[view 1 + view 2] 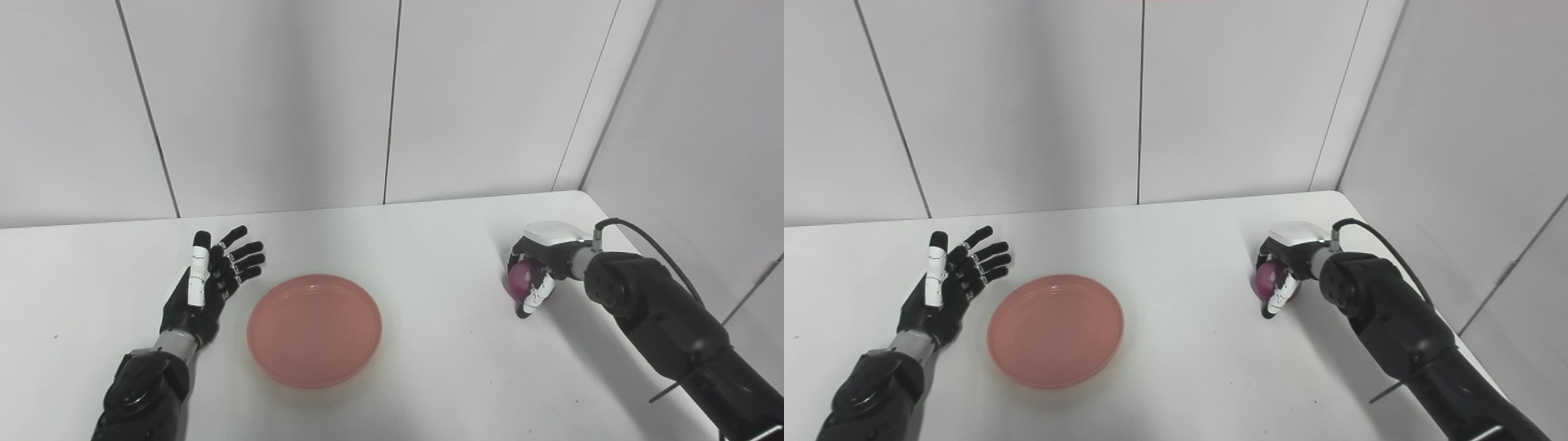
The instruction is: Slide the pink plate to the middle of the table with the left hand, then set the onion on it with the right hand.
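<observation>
No readable text, label, brand or number appears on anything.

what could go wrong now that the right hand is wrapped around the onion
1. The onion is round and only partly enclosed by the right hand; it may slip or roll during the carry.
2. The pink plate is shallow, so a dropped onion could roll off.
3. The open left hand hovers beside the plate and could nudge it.

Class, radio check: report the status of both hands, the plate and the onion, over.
Left hand open, beside pink plate, not touching. Right hand shut on onion, far right of table. Plate empty. Path from onion to plate unobstructed.
</observation>
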{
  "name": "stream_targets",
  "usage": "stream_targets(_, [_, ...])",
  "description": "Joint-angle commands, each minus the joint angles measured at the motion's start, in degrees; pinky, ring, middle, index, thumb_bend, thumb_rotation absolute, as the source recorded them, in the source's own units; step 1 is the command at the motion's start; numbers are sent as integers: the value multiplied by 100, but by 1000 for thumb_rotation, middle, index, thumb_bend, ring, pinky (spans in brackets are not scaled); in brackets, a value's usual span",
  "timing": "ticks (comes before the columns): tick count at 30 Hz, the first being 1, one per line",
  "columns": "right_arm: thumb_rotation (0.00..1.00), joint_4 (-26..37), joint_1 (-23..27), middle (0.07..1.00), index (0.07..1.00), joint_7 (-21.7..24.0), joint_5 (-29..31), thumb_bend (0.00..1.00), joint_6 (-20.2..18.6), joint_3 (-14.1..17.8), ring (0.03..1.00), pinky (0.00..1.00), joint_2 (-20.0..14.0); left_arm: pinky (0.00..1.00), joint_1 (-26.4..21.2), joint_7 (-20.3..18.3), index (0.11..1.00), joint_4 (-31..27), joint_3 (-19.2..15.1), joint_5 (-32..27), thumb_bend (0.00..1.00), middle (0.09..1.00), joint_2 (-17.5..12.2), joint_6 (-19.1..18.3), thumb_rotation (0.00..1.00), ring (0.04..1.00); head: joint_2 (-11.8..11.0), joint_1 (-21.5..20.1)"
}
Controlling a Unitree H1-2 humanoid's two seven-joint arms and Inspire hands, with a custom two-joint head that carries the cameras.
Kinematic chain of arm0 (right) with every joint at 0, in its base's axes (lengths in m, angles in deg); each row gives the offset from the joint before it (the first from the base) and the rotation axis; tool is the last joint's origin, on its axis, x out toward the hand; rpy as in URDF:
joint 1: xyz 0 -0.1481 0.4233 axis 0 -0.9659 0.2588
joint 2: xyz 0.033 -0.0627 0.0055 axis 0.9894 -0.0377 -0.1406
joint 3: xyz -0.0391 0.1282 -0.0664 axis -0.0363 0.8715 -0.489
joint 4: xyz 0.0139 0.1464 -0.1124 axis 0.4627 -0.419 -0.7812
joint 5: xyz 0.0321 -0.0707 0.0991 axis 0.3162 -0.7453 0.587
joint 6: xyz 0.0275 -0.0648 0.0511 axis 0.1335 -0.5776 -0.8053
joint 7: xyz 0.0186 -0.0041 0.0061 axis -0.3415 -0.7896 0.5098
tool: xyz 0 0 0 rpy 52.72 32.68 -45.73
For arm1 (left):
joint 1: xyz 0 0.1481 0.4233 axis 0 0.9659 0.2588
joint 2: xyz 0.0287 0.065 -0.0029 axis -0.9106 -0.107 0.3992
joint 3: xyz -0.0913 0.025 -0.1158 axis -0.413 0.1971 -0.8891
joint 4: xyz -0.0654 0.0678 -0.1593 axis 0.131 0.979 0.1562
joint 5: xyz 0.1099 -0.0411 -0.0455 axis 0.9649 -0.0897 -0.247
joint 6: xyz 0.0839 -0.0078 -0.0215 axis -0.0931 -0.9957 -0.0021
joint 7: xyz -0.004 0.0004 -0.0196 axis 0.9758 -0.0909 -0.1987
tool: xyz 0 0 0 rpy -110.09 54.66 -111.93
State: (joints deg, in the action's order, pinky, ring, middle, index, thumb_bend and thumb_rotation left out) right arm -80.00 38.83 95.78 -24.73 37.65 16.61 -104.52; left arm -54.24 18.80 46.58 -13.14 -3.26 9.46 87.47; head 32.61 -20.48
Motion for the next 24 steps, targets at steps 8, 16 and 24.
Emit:
stream_targets(8, [196, 399, 552, 548, 652, 753, -184, 766, -70, -74, 443, 354, -171, 790, 288, 66, 841, 494, 41, 71, 906, 760, 3, -271, 1000, 770, 6, 21])
stream_targets(16, [156, 529, 781, 513, 646, 959, -232, 755, -42, -72, 391, 309, -126, 822, 304, 66, 853, 452, 31, 43, 880, 779, 35, -298, 1000, 788, 10, 44])
stream_targets(24, [169, 679, 914, 524, 622, 1083, -345, 759, 43, -127, 418, 332, -103, 822, 325, 84, 848, 448, 31, 52, 888, 777, 61, -263, 1000, 785, 17, 64])
